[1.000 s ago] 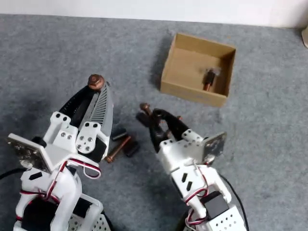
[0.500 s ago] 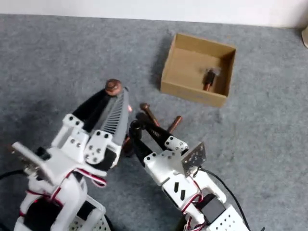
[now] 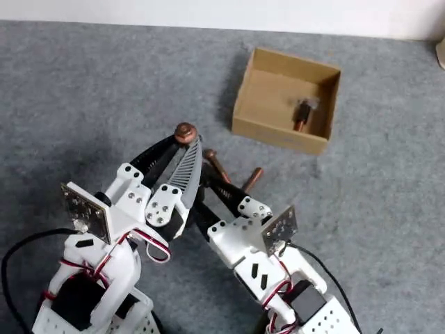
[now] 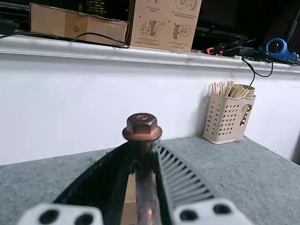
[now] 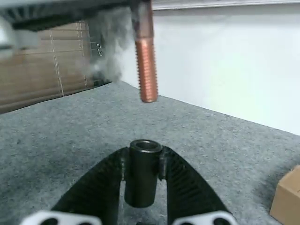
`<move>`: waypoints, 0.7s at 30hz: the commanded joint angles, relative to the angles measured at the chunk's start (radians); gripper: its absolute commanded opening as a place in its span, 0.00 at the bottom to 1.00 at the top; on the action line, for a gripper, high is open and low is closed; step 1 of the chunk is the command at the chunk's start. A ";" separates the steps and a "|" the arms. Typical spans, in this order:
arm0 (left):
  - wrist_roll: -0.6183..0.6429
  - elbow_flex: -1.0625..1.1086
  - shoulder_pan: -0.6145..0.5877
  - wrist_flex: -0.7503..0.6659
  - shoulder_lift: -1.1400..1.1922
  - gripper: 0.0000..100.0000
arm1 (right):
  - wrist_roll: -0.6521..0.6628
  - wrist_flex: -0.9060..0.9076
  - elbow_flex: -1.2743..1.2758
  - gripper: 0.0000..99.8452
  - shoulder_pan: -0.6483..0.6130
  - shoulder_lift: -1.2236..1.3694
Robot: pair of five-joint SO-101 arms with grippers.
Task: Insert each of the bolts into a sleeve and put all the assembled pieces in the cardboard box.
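Copper bolt (image 3: 185, 132), clamped head-up in the left hand (image 3: 182, 145), has swung in from the left and now hangs just above the right hand (image 5: 143, 157). That hand has turned to meet it and grips a dark sleeve (image 5: 142, 180) with its bore facing up. The threaded tip sits nearly in line with the opening but not yet inside, so insertion looks close. Three loose bolts (image 3: 213, 163) lie on the counter (image 3: 83, 90), and one finished piece (image 3: 302, 115) is in the cardboard box (image 3: 278, 133).
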 commanded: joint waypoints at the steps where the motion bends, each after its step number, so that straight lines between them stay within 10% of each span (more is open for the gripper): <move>1: 0.003 0.005 0.038 0.011 -0.008 0.01 | 0.012 -0.028 -0.044 0.00 -0.007 -0.005; 21: 0.002 0.028 0.059 0.083 -0.007 0.01 | 0.011 -0.027 -0.050 0.00 0.054 -0.007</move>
